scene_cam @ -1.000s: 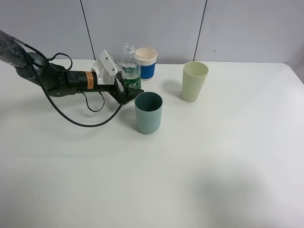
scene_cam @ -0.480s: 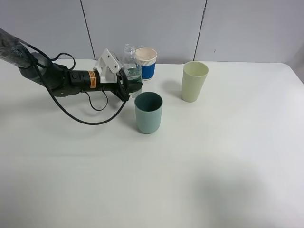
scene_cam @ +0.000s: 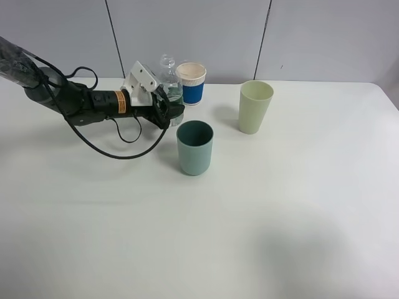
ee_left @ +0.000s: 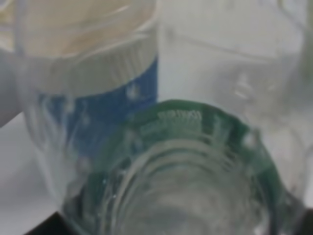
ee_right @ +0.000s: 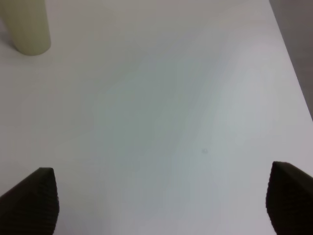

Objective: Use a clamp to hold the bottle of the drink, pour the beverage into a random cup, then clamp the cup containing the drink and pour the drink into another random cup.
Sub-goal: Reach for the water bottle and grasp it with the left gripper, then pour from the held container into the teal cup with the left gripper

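A clear drink bottle [scene_cam: 169,84] with a green label stands up in my left gripper [scene_cam: 167,107], which is shut on its lower body, just left of and behind the teal cup [scene_cam: 194,147]. In the left wrist view the bottle [ee_left: 186,186] fills the frame, with the blue and white cup [ee_left: 98,73] seen through it. That cup [scene_cam: 192,82] stands right behind the bottle. A pale green cup [scene_cam: 255,106] stands to the right. My right gripper [ee_right: 161,200] is open over bare table; the pale green cup [ee_right: 27,24] shows far off in its view.
The white table [scene_cam: 280,218] stretches wide in front and to the right. A black cable [scene_cam: 118,156] loops on the table beside the left arm. A grey panel wall [scene_cam: 249,31] rises behind the table.
My left gripper has lifted the bottle a little and drawn it slightly back towards the blue and white cup. The cups have not moved.
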`<state>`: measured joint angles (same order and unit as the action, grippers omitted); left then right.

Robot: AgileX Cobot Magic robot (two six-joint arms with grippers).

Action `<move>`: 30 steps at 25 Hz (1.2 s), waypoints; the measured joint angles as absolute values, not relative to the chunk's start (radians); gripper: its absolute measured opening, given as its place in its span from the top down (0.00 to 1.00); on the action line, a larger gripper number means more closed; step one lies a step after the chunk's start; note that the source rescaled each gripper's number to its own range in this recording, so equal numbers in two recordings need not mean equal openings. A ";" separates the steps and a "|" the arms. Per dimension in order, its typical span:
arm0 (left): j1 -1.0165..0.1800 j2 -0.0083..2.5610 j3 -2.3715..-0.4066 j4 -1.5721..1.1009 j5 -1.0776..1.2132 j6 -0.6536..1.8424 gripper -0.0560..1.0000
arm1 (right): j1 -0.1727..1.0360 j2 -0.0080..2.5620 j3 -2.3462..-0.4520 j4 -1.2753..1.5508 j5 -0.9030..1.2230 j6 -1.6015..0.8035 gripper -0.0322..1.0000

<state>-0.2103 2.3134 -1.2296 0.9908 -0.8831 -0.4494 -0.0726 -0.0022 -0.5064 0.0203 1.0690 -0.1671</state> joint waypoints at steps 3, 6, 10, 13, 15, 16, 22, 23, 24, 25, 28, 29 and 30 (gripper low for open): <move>-0.210 2.274 -1.191 0.951 -0.844 -0.452 0.95 | -0.073 -0.002 -0.506 0.020 1.069 -0.167 0.43; -0.210 2.212 -1.125 0.890 -0.836 -0.445 0.95 | -0.073 -0.002 -0.506 0.020 1.069 -0.167 0.43; -0.210 2.112 -1.027 0.789 -0.792 -0.387 0.95 | -0.073 -0.002 -0.506 0.020 1.069 -0.167 0.43; -0.210 2.040 -0.959 0.700 -0.762 -0.316 0.95 | -0.073 -0.002 -0.506 0.020 1.069 -0.167 0.43; -0.210 1.991 -0.916 0.633 -0.743 -0.264 0.95 | -0.073 -0.002 -0.506 0.020 1.069 -0.167 0.43; -0.210 1.967 -0.896 0.594 -0.730 -0.233 0.95 | -0.073 -0.002 -0.506 0.020 1.069 -0.167 0.43; -0.247 1.852 -0.808 0.325 -0.626 0.016 0.95 | -0.073 -0.002 -0.506 0.020 1.069 -0.167 0.43; -0.266 1.838 -0.796 0.257 -0.610 0.077 0.95 | -0.073 -0.002 -0.506 0.020 1.069 -0.167 0.43; -0.282 1.827 -0.787 0.205 -0.599 0.131 0.95 | -0.073 -0.002 -0.506 0.020 1.069 -0.167 0.43; -0.298 1.817 -0.778 0.154 -0.588 0.198 0.95 | -0.073 -0.002 -0.506 0.020 1.069 -0.167 0.43; -0.357 1.792 -0.758 -0.015 -0.565 0.374 0.95 | -0.073 -0.002 -0.506 0.020 1.069 -0.167 0.43; -0.382 1.786 -0.754 -0.068 -0.559 0.425 0.95 | -0.073 -0.002 -0.506 0.020 1.069 -0.167 0.43; -0.399 1.782 -0.754 -0.120 -0.552 0.470 0.95 | -0.073 -0.002 -0.506 0.020 1.069 -0.167 0.43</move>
<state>-0.3988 1.7821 -0.7537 -0.1198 -0.5523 0.4701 -0.0726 -0.0022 -0.5064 0.0203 1.0690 -0.1671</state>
